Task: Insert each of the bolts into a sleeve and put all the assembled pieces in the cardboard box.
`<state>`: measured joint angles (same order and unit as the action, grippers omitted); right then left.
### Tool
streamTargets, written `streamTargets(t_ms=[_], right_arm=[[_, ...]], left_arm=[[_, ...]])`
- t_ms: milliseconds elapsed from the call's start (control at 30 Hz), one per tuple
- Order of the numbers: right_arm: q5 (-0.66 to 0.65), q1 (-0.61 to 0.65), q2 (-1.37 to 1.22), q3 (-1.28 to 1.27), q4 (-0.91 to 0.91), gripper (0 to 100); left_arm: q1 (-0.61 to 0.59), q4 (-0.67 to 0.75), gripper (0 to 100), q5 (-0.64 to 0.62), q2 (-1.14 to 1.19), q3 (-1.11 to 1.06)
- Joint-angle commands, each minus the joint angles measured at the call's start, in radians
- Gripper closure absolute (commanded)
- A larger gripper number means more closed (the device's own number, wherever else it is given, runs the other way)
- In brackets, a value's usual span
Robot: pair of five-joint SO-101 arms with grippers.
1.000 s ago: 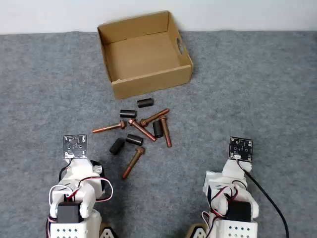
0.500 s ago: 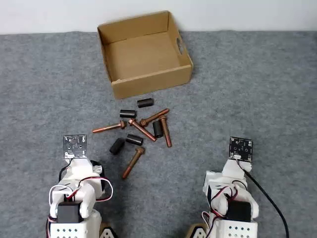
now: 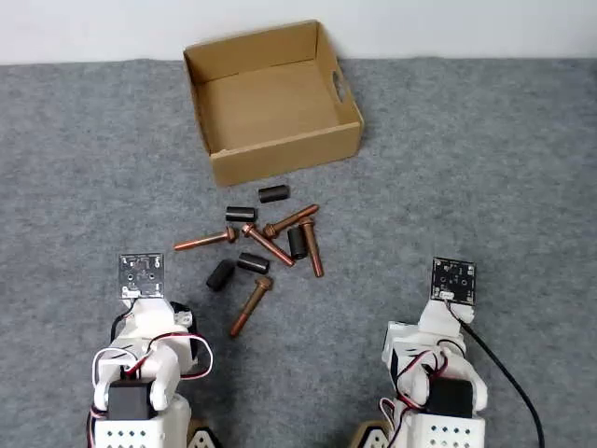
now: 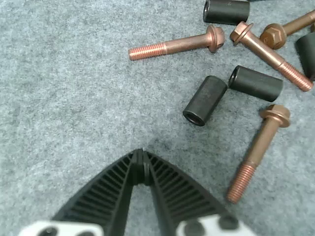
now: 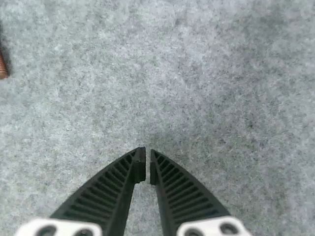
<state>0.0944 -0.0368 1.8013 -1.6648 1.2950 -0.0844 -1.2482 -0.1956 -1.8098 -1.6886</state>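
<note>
Looking down from the high view, the cardboard box [image 3: 284,154] is standing at the far side of the grey surface [image 3: 485,168] and is holding nothing. Five bolts [image 3: 251,305] and five sleeves [image 3: 220,274] are lying loose in a cluster between the box and the arms. None appear joined, so I judge the whole task is waiting: every insertion and every drop into the box. The left arm [image 3: 140,373] and right arm [image 3: 434,373] are sitting at the near edge, well apart from the box, the left one nearer the cluster.

Turning to the left wrist view, the left gripper [image 4: 142,169] is hanging over bare surface with its jaws pressed together, holding nothing. Near it the nearest sleeve [image 4: 205,100] is lying beside a lone bolt [image 4: 258,152], touching or almost touching a second sleeve [image 4: 256,83]. Farther off, bolt heads are crowding together, probably making clean picks harder there.

Moving to the right wrist view, the right gripper [image 5: 147,167] is showing its jaws all but together, clamping nothing, with a bolt tip [image 5: 1,66] peeking in at the edge.
</note>
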Motion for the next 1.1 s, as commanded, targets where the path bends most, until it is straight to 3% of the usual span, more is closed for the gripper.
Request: streamTargets(t_ms=[0,433,600,767,900,1067], right_arm=[[-0.006,-0.002,0.005,-0.02,0.007,99.0],[-0.009,-0.005,0.007,0.02,-0.058,99.0],[-0.003,-0.002,-0.005,0.152,-0.119,99.0],[-0.003,0.048,-0.019,0.342,-0.033,99.1],[0.003,0.153,-0.188,0.534,0.015,99.1],[0.106,0.257,-0.567,0.75,0.018,99.1]], left_arm=[[-0.003,-0.006,99,0.005,-0.008,0.005],[-0.003,-0.006,99,0.005,-0.008,0.005],[-0.003,-0.006,99,0.005,-0.008,0.005],[-0.003,-0.006,99,0.005,-0.008,0.005],[-0.003,-0.006,99,0.005,-0.008,0.005],[-0.003,-0.006,99,0.005,-0.008,0.005]])
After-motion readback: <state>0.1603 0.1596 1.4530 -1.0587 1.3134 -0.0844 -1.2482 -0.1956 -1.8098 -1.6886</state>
